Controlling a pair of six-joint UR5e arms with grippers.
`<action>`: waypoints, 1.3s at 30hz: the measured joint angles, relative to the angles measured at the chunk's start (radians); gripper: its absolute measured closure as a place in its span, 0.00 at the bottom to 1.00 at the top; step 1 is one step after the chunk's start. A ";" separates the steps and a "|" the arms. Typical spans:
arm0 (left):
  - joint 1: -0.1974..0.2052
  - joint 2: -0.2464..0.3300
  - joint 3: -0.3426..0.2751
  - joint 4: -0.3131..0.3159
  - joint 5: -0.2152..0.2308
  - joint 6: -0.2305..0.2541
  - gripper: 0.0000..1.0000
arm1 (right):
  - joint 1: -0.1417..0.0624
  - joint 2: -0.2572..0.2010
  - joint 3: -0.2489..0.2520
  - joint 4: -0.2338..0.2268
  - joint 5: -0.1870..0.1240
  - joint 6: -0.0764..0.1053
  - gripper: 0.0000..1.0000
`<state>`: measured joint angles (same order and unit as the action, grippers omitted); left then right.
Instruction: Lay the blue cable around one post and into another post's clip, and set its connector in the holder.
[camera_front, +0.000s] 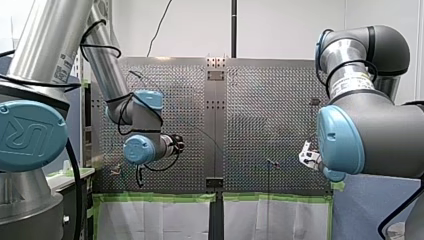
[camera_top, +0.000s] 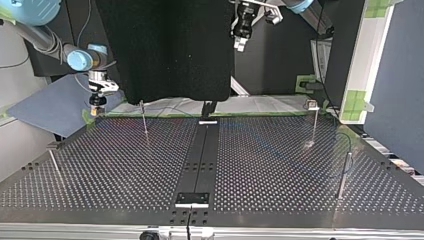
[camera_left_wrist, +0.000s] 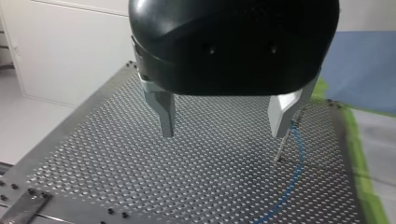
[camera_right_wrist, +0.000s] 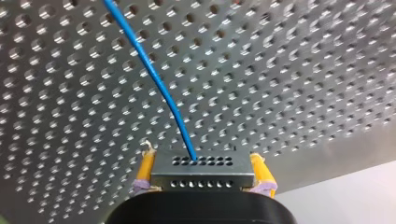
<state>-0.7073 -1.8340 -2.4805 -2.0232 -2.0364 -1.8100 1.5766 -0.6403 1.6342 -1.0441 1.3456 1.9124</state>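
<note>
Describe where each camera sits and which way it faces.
Front: behind my left arm and my right arm, looking over perforated table.
Top: across the table, facing left gripper and right gripper.
Left wrist: on my left arm, looks at the table past open fingers.
Right wrist: on my right arm; pads clamp connector.
Shared: both wrist views show blue cable.

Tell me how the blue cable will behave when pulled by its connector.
Probably floppy: the blue cable is thin and lies in a loose curve past a post. Likely light, trailing wherever my right gripper carries its connector. The boxy connector, clamped between yellow pads, seems unlikely to slip.
</note>
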 joint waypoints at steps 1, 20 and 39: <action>0.000 0.000 -0.008 0.000 0.000 0.000 0.01 | 0.001 -0.008 0.000 0.006 0.001 0.000 1.00; 0.003 0.000 -0.060 0.000 0.002 -0.001 0.01 | 0.059 -0.189 -0.004 0.123 0.001 -0.015 1.00; 0.011 0.000 -0.059 -0.007 0.004 0.000 0.01 | 0.129 -0.353 -0.004 0.239 0.035 -0.041 1.00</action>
<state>-0.6963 -1.8340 -2.5399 -2.0306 -2.0322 -1.8100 1.7054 -0.9935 1.6301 -0.8048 1.3805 1.8713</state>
